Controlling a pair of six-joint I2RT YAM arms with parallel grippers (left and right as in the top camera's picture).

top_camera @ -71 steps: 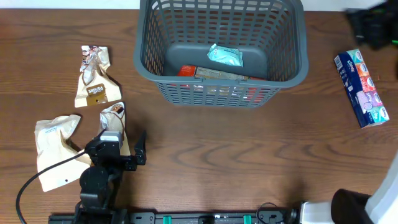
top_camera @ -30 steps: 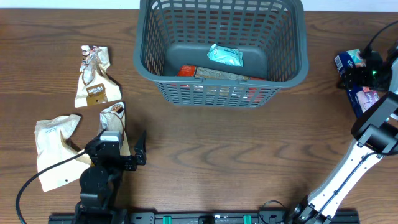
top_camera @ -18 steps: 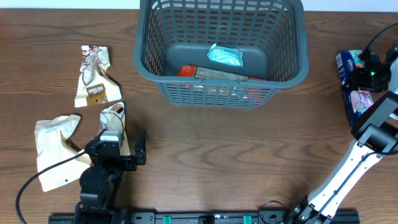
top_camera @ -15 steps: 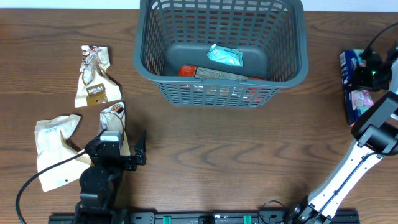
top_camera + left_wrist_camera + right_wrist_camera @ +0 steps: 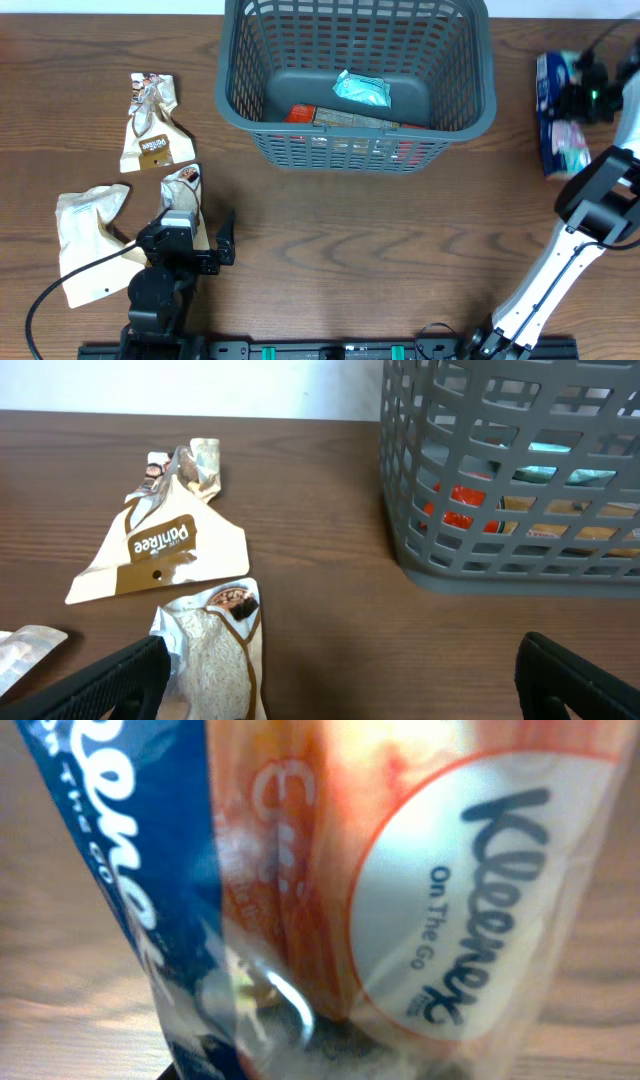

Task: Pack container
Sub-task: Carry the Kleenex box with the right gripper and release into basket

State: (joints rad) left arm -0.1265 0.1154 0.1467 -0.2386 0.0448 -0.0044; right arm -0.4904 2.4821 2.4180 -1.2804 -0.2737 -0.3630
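The container [image 5: 228, 100] is a dark grey slotted basket at the table's far middle, also seen in the left wrist view [image 5: 450, 565]. Inside it lie a teal packet [image 5: 360, 90] and a red-and-tan packet [image 5: 340, 117]. At the far right my right gripper [image 5: 585, 98] is shut on a blue Kleenex tissue pack [image 5: 555, 110], which is held off the table and fills the right wrist view [image 5: 400, 890]. My left gripper [image 5: 200, 245] rests open near the front left, its fingers [image 5: 110, 680] wide apart over the lower end of a tan snack packet [image 5: 210, 655].
A brown-and-white PanFree packet [image 5: 150, 125] lies at the left, also in the left wrist view [image 5: 160, 545]. A crumpled cream bag [image 5: 85, 240] sits at the front left beside the left arm. The right arm's white link [image 5: 545, 285] crosses the front right.
My right gripper has shut on the tissue pack and raised it off the table, carrying it up and slightly left. The left arm has not moved.
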